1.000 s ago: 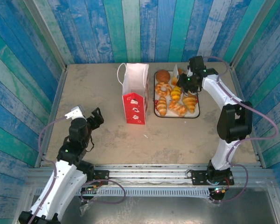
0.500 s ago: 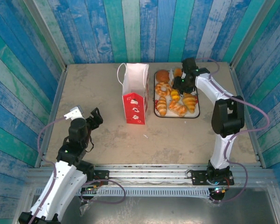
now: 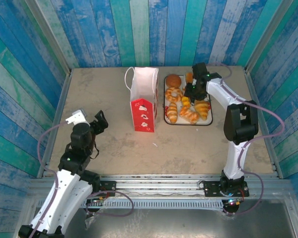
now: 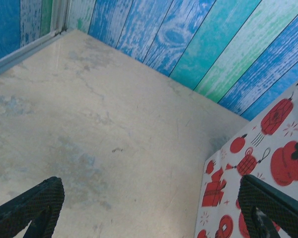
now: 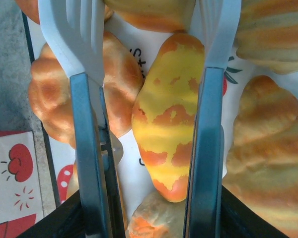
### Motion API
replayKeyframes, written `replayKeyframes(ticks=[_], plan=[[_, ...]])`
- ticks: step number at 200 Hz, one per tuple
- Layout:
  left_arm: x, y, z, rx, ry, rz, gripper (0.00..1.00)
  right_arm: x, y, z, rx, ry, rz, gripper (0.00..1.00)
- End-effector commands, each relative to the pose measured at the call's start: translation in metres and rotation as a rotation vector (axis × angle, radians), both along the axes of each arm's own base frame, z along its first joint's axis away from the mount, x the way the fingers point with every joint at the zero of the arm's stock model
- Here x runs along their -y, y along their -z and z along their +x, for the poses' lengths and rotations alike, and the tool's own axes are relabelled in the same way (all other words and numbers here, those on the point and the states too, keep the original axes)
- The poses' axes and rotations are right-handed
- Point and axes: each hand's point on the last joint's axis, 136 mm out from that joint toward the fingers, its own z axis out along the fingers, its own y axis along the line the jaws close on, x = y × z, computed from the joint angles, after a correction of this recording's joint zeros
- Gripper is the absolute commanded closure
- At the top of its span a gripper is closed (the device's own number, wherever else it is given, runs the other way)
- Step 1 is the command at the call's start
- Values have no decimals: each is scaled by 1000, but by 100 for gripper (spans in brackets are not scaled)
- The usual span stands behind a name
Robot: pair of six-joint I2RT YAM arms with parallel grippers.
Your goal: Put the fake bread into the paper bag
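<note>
- Two grippers sit well apart in the top view. The left gripper [image 3: 99, 121] hangs over bare table [image 3: 99, 84] at the lower left, and the right gripper [image 3: 189, 95] reaches over the tray [image 3: 209, 118] at the upper right.
- All the bread [image 3: 188, 115] in sight lies crowded on the tray. A bun [image 3: 174, 80] sits at the tray's upper left corner, with a doughnut [image 3: 174, 93] just below it.
- The bag [image 3: 143, 104] stands upright at the centre of the top view, just left of the tray. It is white above and red below.
- In the right wrist view the right gripper [image 5: 149, 44] points down at the tray, jaws partly apart. One arm of the blue-and-white tongs it holds stands on each side of a yellow-and-orange roll [image 5: 171, 129] at the frame's centre.
- The tongs' arm on the right of that frame lies along the roll's edge, and I cannot tell if it touches. A strip of white tray shows between the other arm and the roll, so there is no grip on it.
- In the left wrist view the left gripper [image 4: 151, 208] is spread wide, its tips at the two lower corners. Only table lies between them, and the bag's printed side [image 4: 268, 148] fills the lower right, close to one tip.
</note>
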Motion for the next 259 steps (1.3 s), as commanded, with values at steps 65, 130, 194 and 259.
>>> replayKeyframes(ticks=[65, 130, 194, 259], plan=[[1, -66, 10, 124, 1, 19, 6, 8, -38, -3, 117, -6, -51, 82], [29, -140, 23, 193, 153, 61, 1, 16, -117, -29, 320, -19, -31, 93], [102, -179, 51, 137, 627, -23, 8, -6, -247, -91, 642, -135, 114, 94], [145, -153, 92, -14, 862, -70, 19, -58, -347, -176, 872, -308, 367, 95]])
